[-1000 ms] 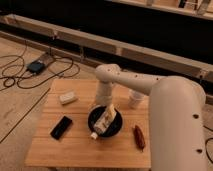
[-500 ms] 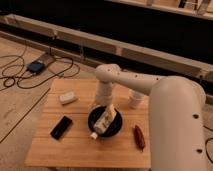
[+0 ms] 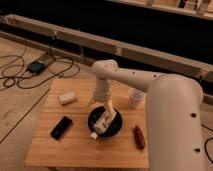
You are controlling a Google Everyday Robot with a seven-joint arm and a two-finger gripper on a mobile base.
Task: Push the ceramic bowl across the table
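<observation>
The glossy black ceramic bowl (image 3: 116, 129) sits right of centre on the light wooden table (image 3: 60, 148), with a pale yellow-white object lying across its inside. My white arm reaches in from the right and bends down over the table. The gripper (image 3: 100, 101) hangs at the bowl's far rim, just above it. Whether it touches the bowl I cannot tell.
A black phone-like slab (image 3: 61, 127) lies front left. A small white block (image 3: 67, 97) sits back left. A white cup (image 3: 135, 97) stands behind the bowl to the right. A dark red object (image 3: 139, 137) lies near the right edge. Cables and a device (image 3: 36, 66) lie on the floor left.
</observation>
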